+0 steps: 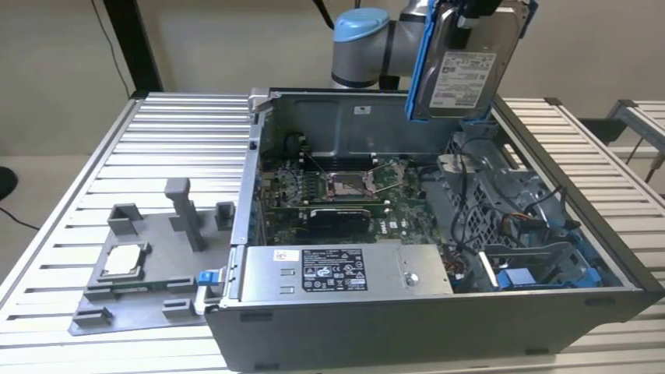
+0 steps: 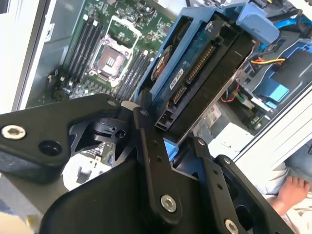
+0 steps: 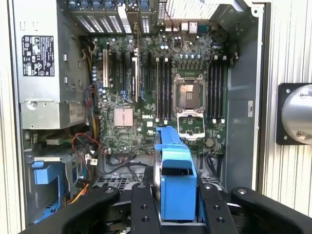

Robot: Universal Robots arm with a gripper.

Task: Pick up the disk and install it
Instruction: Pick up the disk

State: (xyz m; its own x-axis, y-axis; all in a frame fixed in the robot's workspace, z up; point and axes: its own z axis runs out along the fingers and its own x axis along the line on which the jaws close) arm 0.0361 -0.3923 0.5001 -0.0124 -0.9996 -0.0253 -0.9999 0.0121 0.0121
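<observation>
Jaws clamp the disk [image 1: 465, 66] at its upper end, gripper [image 1: 476, 11] at the top right of the exterior view. Disk hangs clear above the open PC case [image 1: 416, 335], near its back wall. Long axis approx. vertical, slightly tilted, label face twd the camera, blue carrier round the edge. Second wrist view shows the connector edge [image 2: 192, 73] and circuit-board side. First wrist view shows the carrier edge-on, w/ the motherboard [image 3: 146, 97] beyond. Exterior view has the worktop [image 1: 167, 132] w/ a grey fixture [image 1: 146, 265] at lower left.
</observation>
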